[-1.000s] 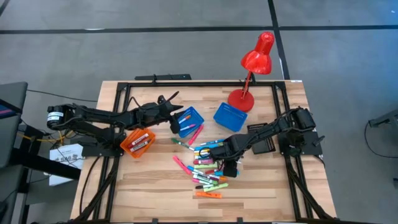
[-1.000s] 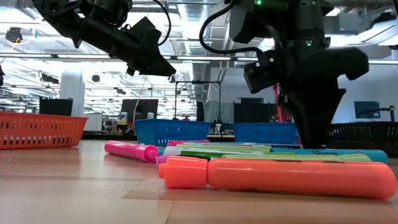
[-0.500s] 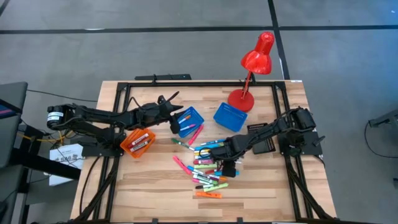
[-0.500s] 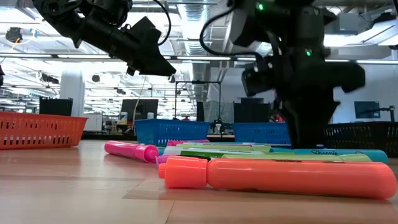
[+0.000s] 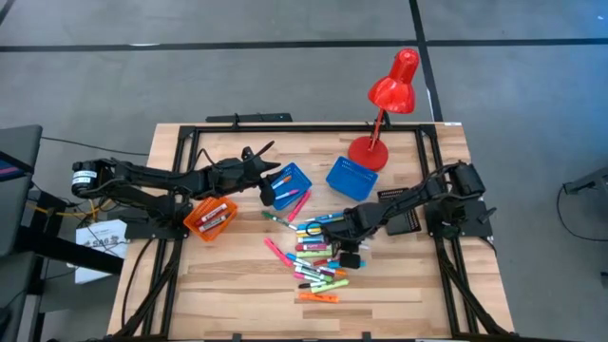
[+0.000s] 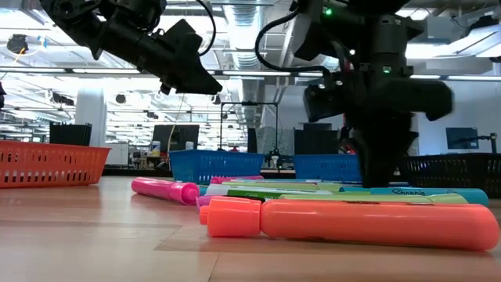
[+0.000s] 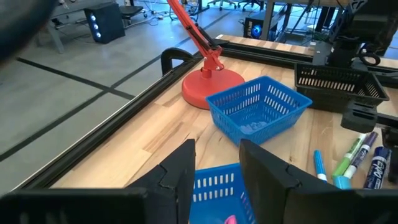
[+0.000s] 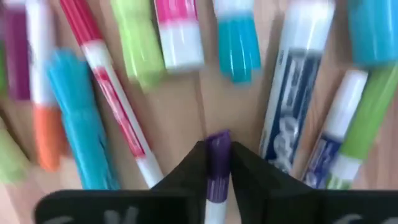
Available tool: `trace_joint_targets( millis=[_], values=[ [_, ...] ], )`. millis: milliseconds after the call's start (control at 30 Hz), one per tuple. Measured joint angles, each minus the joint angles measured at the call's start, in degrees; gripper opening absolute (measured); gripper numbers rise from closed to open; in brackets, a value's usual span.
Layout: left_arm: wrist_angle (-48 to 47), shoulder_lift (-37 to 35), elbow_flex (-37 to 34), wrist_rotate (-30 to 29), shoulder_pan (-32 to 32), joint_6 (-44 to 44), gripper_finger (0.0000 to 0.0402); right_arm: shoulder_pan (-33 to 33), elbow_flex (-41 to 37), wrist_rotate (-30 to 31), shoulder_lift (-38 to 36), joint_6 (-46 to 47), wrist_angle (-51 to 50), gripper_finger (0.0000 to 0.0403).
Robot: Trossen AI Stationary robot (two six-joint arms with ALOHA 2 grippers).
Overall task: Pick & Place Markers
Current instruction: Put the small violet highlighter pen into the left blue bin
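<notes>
High view: some two dozen markers [image 5: 318,258] lie heaped mid-table, with two more in the orange tray [image 5: 210,218] and others in one of two blue trays [image 5: 288,184]; a black tray [image 5: 403,214] and red lamp [image 5: 388,104] stand nearby. The right gripper [image 8: 217,163] pinches a purple-capped marker [image 8: 217,163] in the heap. The left gripper [image 7: 216,163] hovers over that blue tray, fingers apart, empty.

table: we've got a wooden top [image 5: 228,285] with a black frame
lamp: red one [image 5: 385,100], our landmark, at the far edge
blue trays: one [image 5: 351,178] right below the lamp, another [image 5: 287,185] further left
orange tray: [image 5: 210,218] way left of the lamp
markers: colourful pile [image 5: 318,256] below-left of the lamp
right gripper: [image 5: 344,255] down in that pile
left gripper: [image 5: 269,186] by the left blue tray
</notes>
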Motion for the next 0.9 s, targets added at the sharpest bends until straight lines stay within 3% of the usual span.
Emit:
trace_joint_targets(
  millis=[133, 233, 367, 533, 900],
  values=[
    [0.17, -0.02, 0.00, -0.17, 0.00, 0.00, 0.0121, -0.55, 3.34, -0.88, 0.01, 1.06, 1.28, 0.0024],
    [0.66, -0.03, 0.00, -0.17, 0.00, 0.01, 0.0121, -0.56, 7.45, -0.36, -0.96, -3.24, 2.20, 0.0035],
    [0.74, -0.26, 0.00, -0.15, -0.02, 0.00, 0.0121, -1.23, 11.92, 6.01, -1.25, -10.44, 1.29, 0.0047],
    [0.62, -0.42, 0.00, -0.15, 0.00, 0.00, 0.0121, -3.43, 16.71, 17.32, -1.62, -18.87, 2.93, 0.0034],
    [0.22, -0.42, 0.00, 7.93, -0.02, -0.40, 0.0121, -7.89, 17.17, 24.66, -6.66, -28.33, 8.00, 0.0040]
  ],
)
